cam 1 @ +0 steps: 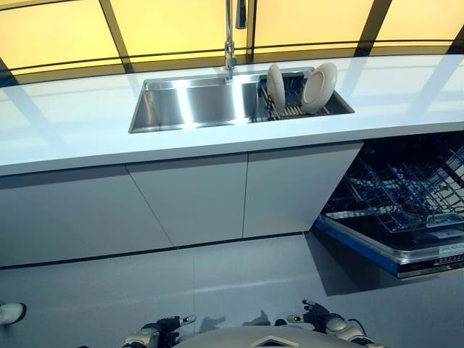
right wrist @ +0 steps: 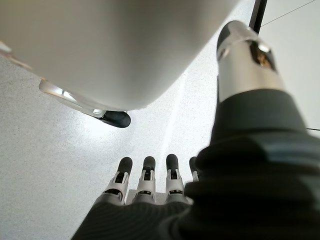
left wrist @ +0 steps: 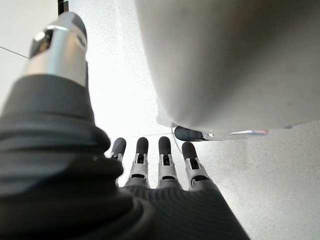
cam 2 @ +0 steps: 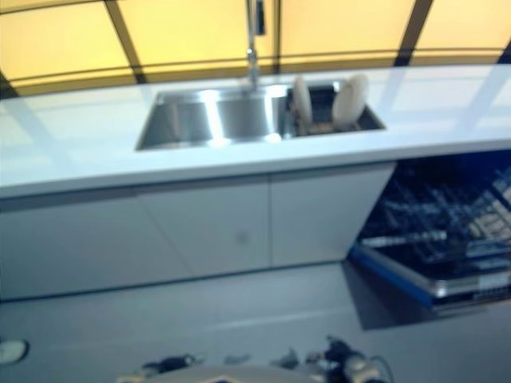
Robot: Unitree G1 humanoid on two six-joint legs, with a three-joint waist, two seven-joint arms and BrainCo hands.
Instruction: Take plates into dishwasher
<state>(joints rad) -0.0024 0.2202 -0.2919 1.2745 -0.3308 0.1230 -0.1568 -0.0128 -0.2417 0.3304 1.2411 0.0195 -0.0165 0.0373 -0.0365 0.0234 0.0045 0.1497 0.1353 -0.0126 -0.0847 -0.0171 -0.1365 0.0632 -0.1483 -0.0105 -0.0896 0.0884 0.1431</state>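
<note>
Two cream plates stand on edge in a dark dish rack (cam 1: 290,109) at the right end of the steel sink (cam 1: 196,101): one plate (cam 1: 275,87) on the left, another plate (cam 1: 320,87) on the right. The dishwasher (cam 1: 406,210) under the counter at right is open, its wire rack pulled out and bare. My left hand (cam 1: 163,332) and right hand (cam 1: 317,317) hang low at the bottom of the eye views, far from the plates. In the wrist views the left hand's fingers (left wrist: 150,160) and the right hand's fingers (right wrist: 147,175) are straight and hold nothing.
A white countertop (cam 1: 72,130) runs across the view with a tap (cam 1: 230,43) behind the sink. Grey cabinet doors (cam 1: 196,203) stand below it, with grey floor (cam 1: 217,283) in front. A white shoe (cam 1: 11,313) shows at the lower left.
</note>
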